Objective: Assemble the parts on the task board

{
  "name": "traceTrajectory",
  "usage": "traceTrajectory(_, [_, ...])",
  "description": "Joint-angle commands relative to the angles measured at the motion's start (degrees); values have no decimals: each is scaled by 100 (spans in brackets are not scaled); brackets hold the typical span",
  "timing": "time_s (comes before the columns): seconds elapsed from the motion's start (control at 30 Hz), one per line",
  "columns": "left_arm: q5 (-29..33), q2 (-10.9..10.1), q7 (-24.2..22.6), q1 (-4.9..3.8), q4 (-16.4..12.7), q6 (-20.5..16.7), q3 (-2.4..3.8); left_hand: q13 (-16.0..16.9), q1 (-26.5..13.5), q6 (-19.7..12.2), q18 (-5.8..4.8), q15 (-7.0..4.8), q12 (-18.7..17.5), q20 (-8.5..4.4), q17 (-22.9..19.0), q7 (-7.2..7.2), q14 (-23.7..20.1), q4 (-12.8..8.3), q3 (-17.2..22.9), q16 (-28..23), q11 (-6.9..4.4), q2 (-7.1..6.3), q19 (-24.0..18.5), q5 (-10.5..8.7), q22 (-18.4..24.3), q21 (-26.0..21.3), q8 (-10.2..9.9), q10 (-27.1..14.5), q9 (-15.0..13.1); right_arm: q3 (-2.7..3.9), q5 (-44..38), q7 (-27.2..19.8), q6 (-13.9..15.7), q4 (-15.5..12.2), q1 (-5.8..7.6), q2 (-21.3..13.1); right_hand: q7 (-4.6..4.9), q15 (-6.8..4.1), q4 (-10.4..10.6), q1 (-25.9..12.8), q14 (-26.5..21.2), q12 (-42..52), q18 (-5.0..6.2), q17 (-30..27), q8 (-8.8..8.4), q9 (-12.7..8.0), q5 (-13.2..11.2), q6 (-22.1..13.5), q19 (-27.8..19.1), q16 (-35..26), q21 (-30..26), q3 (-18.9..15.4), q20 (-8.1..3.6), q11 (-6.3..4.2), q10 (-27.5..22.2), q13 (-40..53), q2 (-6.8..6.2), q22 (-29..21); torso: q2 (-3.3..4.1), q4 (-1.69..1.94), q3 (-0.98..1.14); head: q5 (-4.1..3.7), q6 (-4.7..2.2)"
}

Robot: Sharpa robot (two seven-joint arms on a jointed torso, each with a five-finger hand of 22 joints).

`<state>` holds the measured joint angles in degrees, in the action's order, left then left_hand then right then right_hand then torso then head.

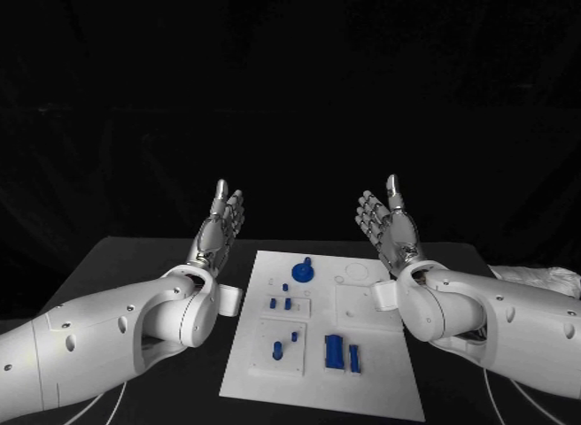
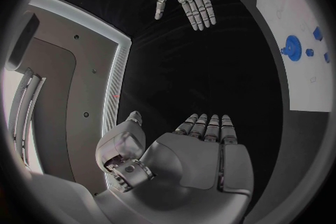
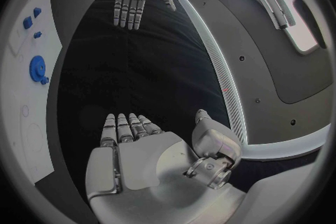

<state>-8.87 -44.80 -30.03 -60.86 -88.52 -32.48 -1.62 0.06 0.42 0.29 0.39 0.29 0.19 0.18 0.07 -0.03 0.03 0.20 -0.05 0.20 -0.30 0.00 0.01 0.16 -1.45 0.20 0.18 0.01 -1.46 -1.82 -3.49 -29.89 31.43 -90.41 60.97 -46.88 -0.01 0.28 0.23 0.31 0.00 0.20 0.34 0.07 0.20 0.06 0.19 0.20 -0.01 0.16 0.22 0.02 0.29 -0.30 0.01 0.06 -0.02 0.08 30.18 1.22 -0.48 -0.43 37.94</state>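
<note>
On the black table (image 1: pixel 137 257) the white task board (image 1: pixel 367 372) lies in the middle, its blue parts (image 1: pixel 331 351) resting on it, a round one (image 1: pixel 302 270) toward the far end. Beyond, the left hand (image 1: pixel 219 228) and right hand (image 1: pixel 391 227) are raised on either side of the board, palms facing, fingers straight, grasping nothing.

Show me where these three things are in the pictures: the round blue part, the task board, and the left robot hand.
round blue part (image 1: pixel 302 270): head view, on its round face.
task board (image 1: pixel 380 372): head view, on a bare white area near its right edge.
left robot hand (image 1: pixel 219 226): head view, on the palm.
</note>
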Motion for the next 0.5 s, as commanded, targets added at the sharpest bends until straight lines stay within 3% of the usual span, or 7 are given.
traceTrajectory(0.03, [739, 10, 16, 39, -91, -966, 81, -6, -42, -29, -39, -29, -19, -18, -7, 3, -3, -20, 5, -20, 30, 0, -1, -16, 145, -20, -18, -1, 146, 81, 283, 4, 1001, 26, -42, 106, 1, -28, -23, -31, 0, -20, -34, -7, -20, -6, -19, -20, 1, -16, -22, -2, -29, 30, -1, -6, 2, -8, 80, -97, 38, 31, -257])
traceTrajectory(0.2, [886, 10, 23, 70, -144, -1163, 161, -6, -42, -29, -39, -29, -19, -18, -7, 3, -3, -20, 5, -20, 30, 0, -1, -16, 145, -20, -18, -1, 146, 178, 347, 9, 1259, 45, -79, 215, 1, -28, -23, -31, 0, -20, -34, -7, -20, -6, -19, -20, 1, -16, -22, -2, -29, 30, -1, -6, 2, -8, 100, -122, 48, 43, -355])
traceTrajectory(0.5, [887, 10, 23, 70, -144, -1163, 162, -6, -42, -29, -39, -29, -19, -18, -7, 3, -3, -20, 5, -20, 30, 0, -1, -16, 145, -20, -18, -1, 146, 182, 349, 9, 1269, 46, -80, 219, 1, -28, -23, -31, 0, -20, -34, -7, -20, -6, -19, -20, 1, -16, -22, -2, -29, 30, -1, -6, 2, -8, 100, -122, 48, 43, -356])
